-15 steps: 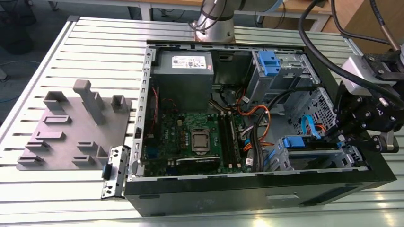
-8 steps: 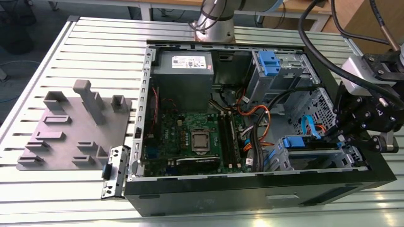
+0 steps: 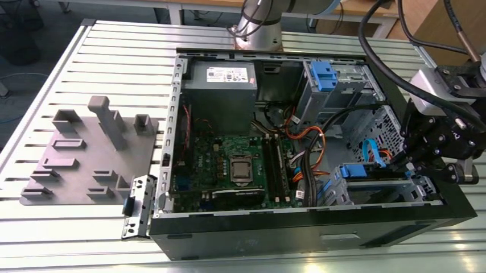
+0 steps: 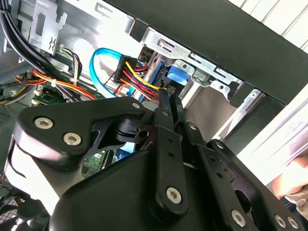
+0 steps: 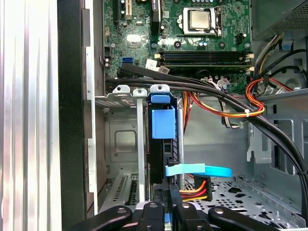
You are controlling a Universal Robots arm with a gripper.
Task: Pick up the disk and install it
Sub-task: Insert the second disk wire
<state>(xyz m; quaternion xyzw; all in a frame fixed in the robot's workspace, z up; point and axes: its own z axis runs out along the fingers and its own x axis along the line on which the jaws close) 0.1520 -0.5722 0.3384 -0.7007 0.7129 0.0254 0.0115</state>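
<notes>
Exterior view: gripper [image 3: 422, 166] hangs at the case's [image 3: 304, 227] near corner by the exterior view's right, fingers narrow, holding the end of the disk in the drive cage. One disk [image 5: 162, 126] stands edge-up in the drive cage [image 5: 115, 144], tight clearance.

My arm's base [image 3: 256, 25] stands on a slatted aluminium table [image 3: 106, 45]. On it lies an open computer case [image 3: 304, 227], and close beside it, toward the exterior view's left, a grey fixture plate [image 3: 76, 162] with upright blocks.
</notes>
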